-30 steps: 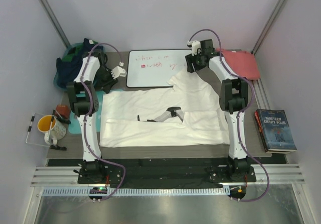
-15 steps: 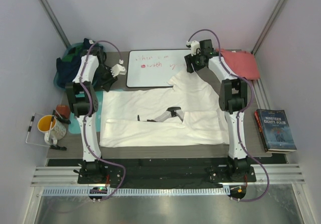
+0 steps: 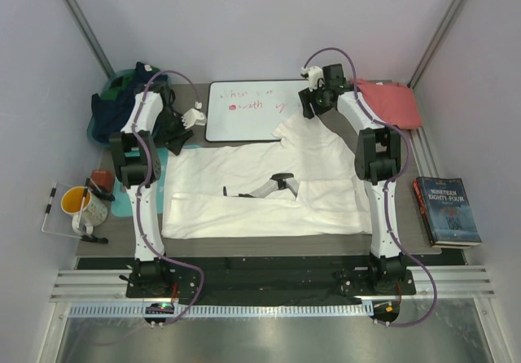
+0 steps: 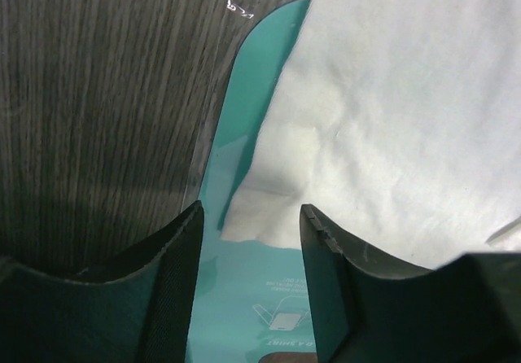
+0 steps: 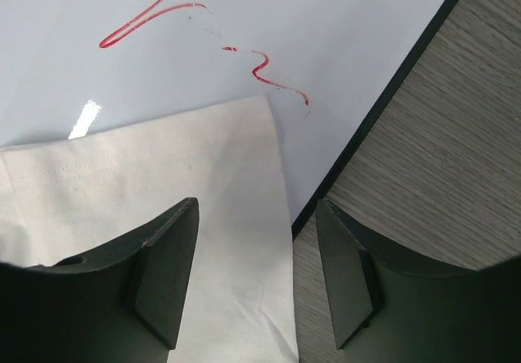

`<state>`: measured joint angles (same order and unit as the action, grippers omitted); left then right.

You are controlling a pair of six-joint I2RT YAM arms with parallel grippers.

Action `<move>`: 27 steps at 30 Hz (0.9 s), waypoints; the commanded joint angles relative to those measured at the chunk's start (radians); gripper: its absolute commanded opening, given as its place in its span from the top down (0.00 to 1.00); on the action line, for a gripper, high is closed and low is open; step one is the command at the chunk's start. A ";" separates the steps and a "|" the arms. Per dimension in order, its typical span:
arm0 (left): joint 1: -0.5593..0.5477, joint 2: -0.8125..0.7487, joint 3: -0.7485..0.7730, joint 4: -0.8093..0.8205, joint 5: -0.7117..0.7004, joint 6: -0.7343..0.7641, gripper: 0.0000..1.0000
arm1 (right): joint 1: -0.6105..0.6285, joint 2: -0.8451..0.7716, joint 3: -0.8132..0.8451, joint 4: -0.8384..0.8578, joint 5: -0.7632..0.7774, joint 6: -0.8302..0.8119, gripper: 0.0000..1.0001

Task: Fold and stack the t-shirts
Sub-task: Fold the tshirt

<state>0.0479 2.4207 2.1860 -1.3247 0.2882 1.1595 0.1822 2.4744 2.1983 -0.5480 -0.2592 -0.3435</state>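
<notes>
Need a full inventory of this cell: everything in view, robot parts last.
cream-white cloth t-shirt: 1, cream-white with small dark print, spread mid-table
salmon-red cloth t-shirt: 1, salmon-red, far right
white rectangular whiteboard: 1, white with red scribbles, far centre
flat teal plastic board: 1, teal, under the shirt's left corner
book: 1, dark cover, right edge
mug: 1, white, yellow inside, left edge
dark cloth bundle: 1, navy and green, far left
left gripper: 1, black, open over shirt corner
right gripper: 1, black, open over sleeve edge

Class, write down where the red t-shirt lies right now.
In the top view, the red t-shirt lies far back on the right side, to the right of the whiteboard and beyond the book.
</notes>
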 commanded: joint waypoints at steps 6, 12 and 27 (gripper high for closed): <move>0.001 -0.002 -0.005 -0.093 0.009 0.005 0.47 | 0.013 -0.012 0.029 0.005 0.020 -0.020 0.35; 0.000 0.011 -0.014 -0.105 0.023 0.002 0.48 | 0.014 -0.011 0.029 0.003 0.023 -0.023 0.35; -0.011 0.017 -0.120 -0.028 0.005 -0.023 0.67 | 0.017 -0.012 0.035 0.003 0.028 -0.025 0.35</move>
<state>0.0448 2.4138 2.1197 -1.3148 0.2871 1.1576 0.1909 2.4744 2.1990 -0.5541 -0.2401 -0.3637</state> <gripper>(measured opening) 0.366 0.650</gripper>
